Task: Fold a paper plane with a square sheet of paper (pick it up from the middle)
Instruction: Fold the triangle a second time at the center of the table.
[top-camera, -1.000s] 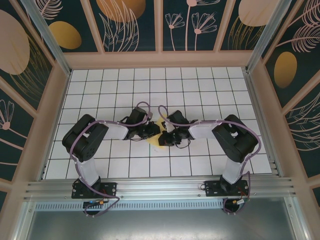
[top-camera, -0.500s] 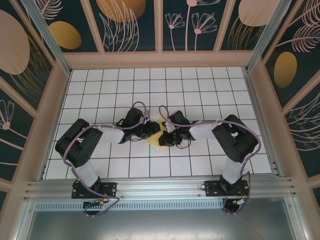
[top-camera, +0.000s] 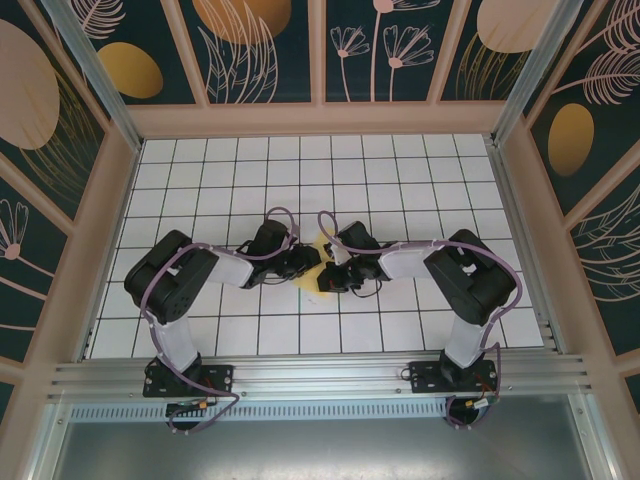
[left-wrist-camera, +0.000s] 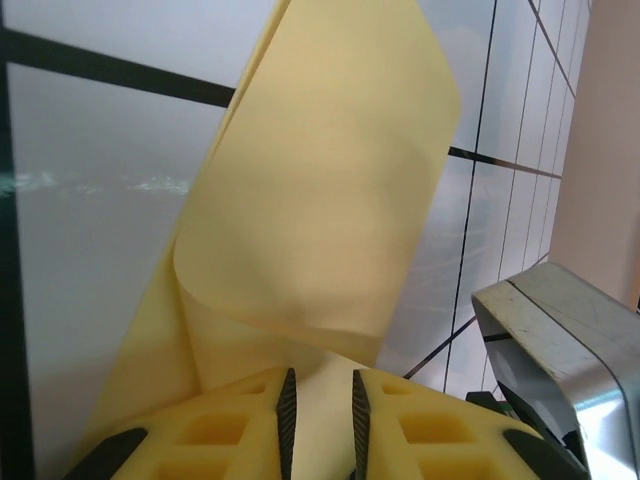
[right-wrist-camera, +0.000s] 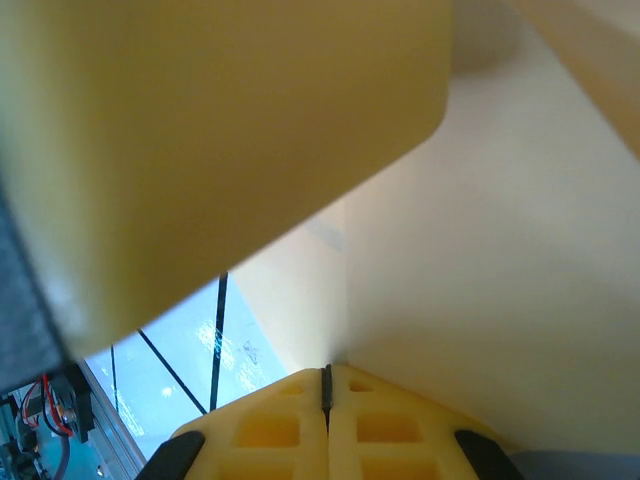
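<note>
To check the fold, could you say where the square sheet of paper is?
Mid-table in the top view, the square sheet of paper sits between the left gripper and the right gripper, which pinches it.

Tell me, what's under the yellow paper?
The white tiled table shows around the paper. The patch right beneath it is covered, so anything there cannot be seen.

Plain pale-yellow paper (left-wrist-camera: 330, 200) — white table (top-camera: 400, 180), black grid lines.
</note>
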